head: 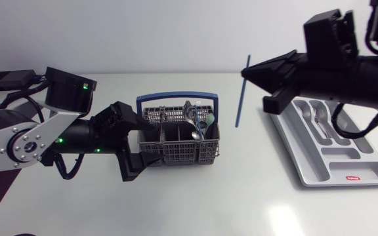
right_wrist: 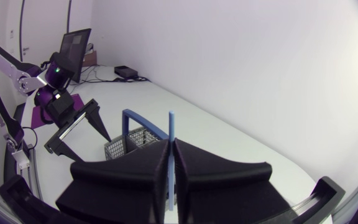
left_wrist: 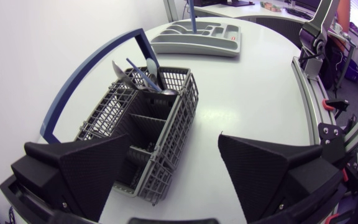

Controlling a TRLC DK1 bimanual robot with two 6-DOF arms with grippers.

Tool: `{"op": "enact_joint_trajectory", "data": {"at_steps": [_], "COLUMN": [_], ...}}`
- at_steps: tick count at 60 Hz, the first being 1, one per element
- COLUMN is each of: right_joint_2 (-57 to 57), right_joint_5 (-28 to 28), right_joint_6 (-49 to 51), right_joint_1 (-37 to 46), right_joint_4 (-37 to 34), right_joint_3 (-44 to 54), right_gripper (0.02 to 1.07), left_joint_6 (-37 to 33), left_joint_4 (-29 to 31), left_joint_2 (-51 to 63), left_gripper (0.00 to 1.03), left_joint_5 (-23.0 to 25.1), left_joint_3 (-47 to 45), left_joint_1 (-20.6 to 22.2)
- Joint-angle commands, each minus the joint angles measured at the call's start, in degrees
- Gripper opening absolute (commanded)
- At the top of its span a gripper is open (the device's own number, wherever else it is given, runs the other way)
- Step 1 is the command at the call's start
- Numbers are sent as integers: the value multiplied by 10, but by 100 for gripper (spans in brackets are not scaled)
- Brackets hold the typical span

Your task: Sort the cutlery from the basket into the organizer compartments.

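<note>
We see a grey grid-mesh basket (head: pixel 179 141) with a blue handle (head: pixel 176 97), silver cutlery (head: pixel 190 118) and one pale green piece (head: pixel 210 120). The organizer (head: pixel 363 154) is light grey with a red label (head: pixel 353 177). Our matte black right hand (head: pixel 245 73) grips a blue utensil (head: pixel 240 98). The table (head: pixel 241 196) is white.

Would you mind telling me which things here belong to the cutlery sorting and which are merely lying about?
Belonging to the job:
basket
cutlery standing in it
blue-handled utensil, held by the right gripper
organizer
silver piece already in it
left gripper, open at the basket

Merely there:
table, only the surface underneath
</note>
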State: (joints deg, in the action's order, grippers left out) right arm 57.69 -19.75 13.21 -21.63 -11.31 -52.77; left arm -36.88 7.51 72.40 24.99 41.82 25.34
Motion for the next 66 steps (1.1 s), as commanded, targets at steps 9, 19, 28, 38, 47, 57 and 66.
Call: {"op": "enact_joint_trajectory", "data": {"at_steps": [9, 19, 28, 38, 47, 57, 66], "right_joint_2": [-38, -21, 28, 83, 137, 205, 263], "right_joint_5": [-23, -22, -6, 28, 67, 93, 108], "right_joint_6": [-15, 10, 27, 32, 38, 37, 27], "right_joint_1": [106, 178, 244, 300, 328, 339, 340], "right_joint_4": [-67, -116, -158, -201, -209, -213, -195], "right_joint_3": [-12, -10, -25, -57, -70, -90, -97], "right_gripper": [8, 8, 8, 8, 8, 8, 8], "left_joint_6": [27, 20, -22, -70, -103, -166, -224], "left_joint_4": [-3, -4, 8, 3, 8, 39, 41], "left_joint_2": [21, 32, 39, 50, 63, 69, 84], "left_gripper": [99, 99, 98, 98, 98, 98, 98], "left_joint_5": [-18, -20, -49, -64, -65, -71, -91], "left_joint_3": [40, 55, 67, 79, 99, 113, 105], "left_joint_1": [39, 47, 60, 62, 56, 59, 66]}}
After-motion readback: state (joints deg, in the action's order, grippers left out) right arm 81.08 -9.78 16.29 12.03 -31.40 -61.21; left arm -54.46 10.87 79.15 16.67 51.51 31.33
